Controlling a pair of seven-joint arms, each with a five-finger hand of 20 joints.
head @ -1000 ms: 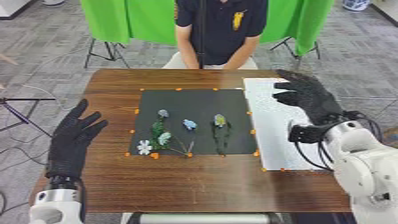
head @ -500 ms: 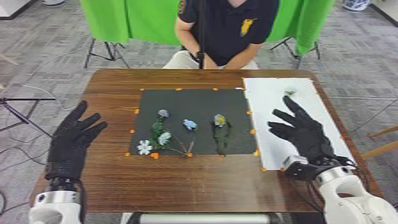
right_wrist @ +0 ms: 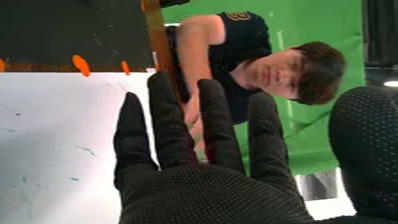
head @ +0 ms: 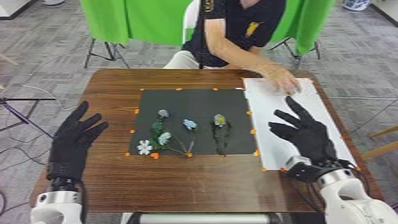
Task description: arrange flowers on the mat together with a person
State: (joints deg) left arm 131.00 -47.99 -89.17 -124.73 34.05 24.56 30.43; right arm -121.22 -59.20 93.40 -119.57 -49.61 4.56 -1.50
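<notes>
The left hand (head: 69, 145) is above the table's (head: 178, 185) left edge, fingers straight and apart. Above the sheet (head: 275, 160), the right hand (head: 306, 137) has its fingers straight and spread, holding nothing. Between the 2 hands, 5 flowers lie on the mat (head: 182, 100), clear of all robot fingers: white (head: 144, 147) by the near left corner, pale (head: 164, 138) just beyond, yellow (head: 219, 120) toward the right edge, blue (head: 189, 123) mid-mat, purple (head: 163, 114) toward the left edge. Farthest, a person's hand (head: 282, 80) reaches over the sheet's far edge, near the right fingertips.
</notes>
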